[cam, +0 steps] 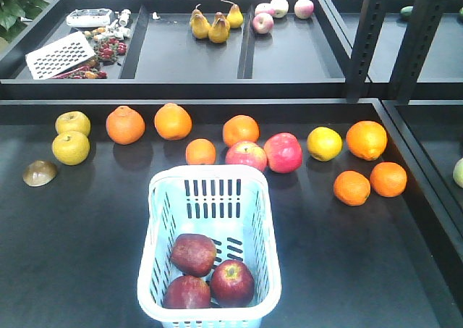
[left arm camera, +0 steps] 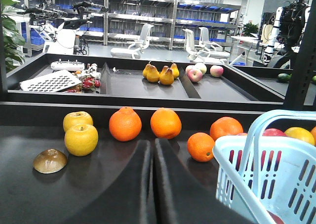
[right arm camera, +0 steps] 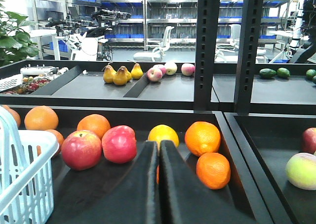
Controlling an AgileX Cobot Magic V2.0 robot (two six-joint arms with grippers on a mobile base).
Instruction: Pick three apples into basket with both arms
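The three apples [cam: 210, 272] lie together in the near end of the basket [cam: 160, 219], touching one another, on the black table [cam: 72, 255]. The left tool [left arm camera: 153, 150] has its fingers pressed together, holding nothing, beside the basket. The right tool [right arm camera: 158, 152] is likewise closed and empty, facing pink-red apples [right arm camera: 98, 146] and oranges [right arm camera: 202, 137]

Left gripper [left arm camera: 153, 157] and right gripper [right arm camera: 158, 157]: fingers pressed together (nothing between them).
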